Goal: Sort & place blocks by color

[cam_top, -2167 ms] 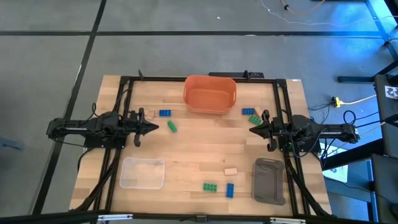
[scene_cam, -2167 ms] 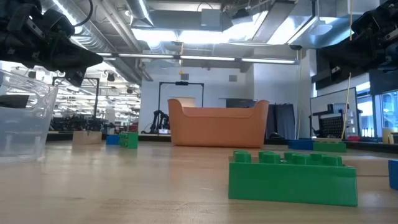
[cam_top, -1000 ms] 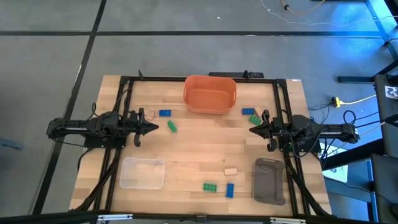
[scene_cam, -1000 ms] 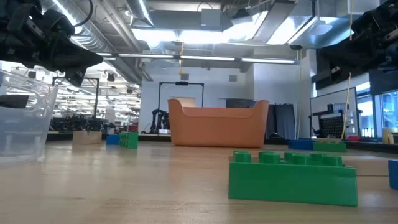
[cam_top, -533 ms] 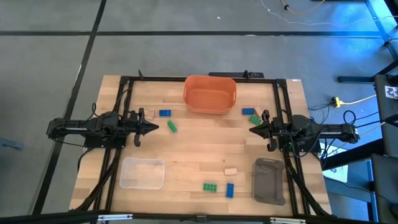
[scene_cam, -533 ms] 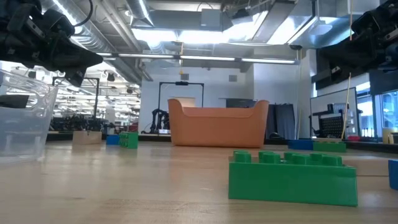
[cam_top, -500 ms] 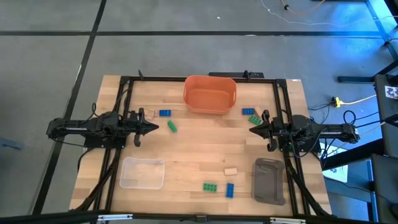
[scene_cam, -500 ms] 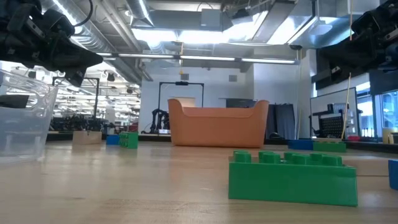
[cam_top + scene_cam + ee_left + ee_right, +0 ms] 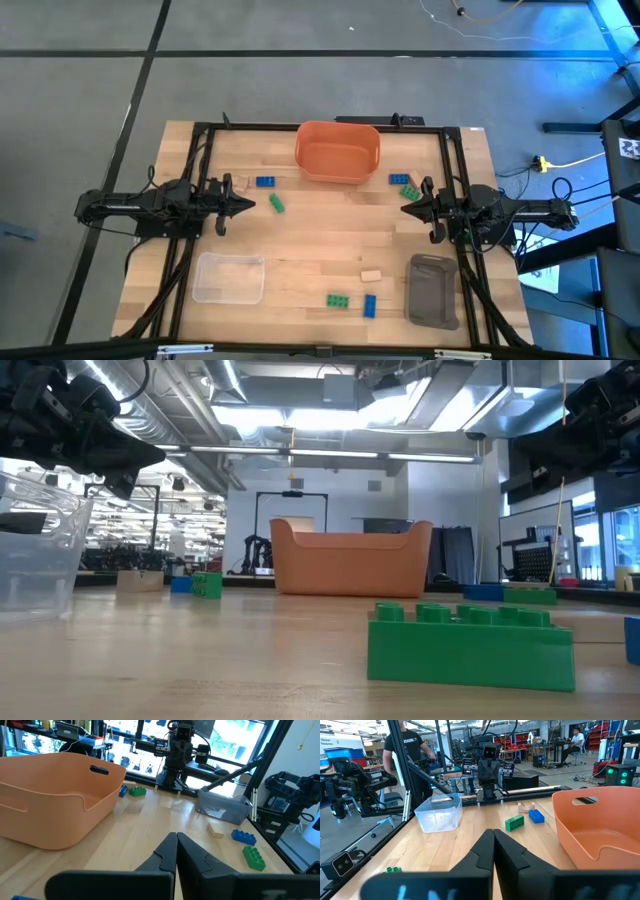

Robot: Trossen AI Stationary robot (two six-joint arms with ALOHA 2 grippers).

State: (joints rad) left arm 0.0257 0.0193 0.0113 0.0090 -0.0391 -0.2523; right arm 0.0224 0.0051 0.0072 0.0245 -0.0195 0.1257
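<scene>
Small studded blocks lie flat on the wooden table. A blue block (image 9: 265, 182) and a green block (image 9: 277, 204) are just ahead of my left gripper (image 9: 252, 207). Another blue block (image 9: 398, 179) and green block (image 9: 409, 190) sit by my right gripper (image 9: 403, 208). A tan block (image 9: 371, 275), a green block (image 9: 338, 299) and a blue block (image 9: 369, 305) lie toward the near edge. Both grippers are shut, hover above the table and hold nothing. The left wrist view (image 9: 176, 840) and right wrist view (image 9: 493, 837) show closed fingertips.
An orange bin (image 9: 338, 151) stands at the far middle of the table. A clear tray (image 9: 229, 277) sits near left and a grey tray (image 9: 433, 290) near right. A black frame (image 9: 205, 150) runs along the table's sides. People show in the room beyond (image 9: 402, 750).
</scene>
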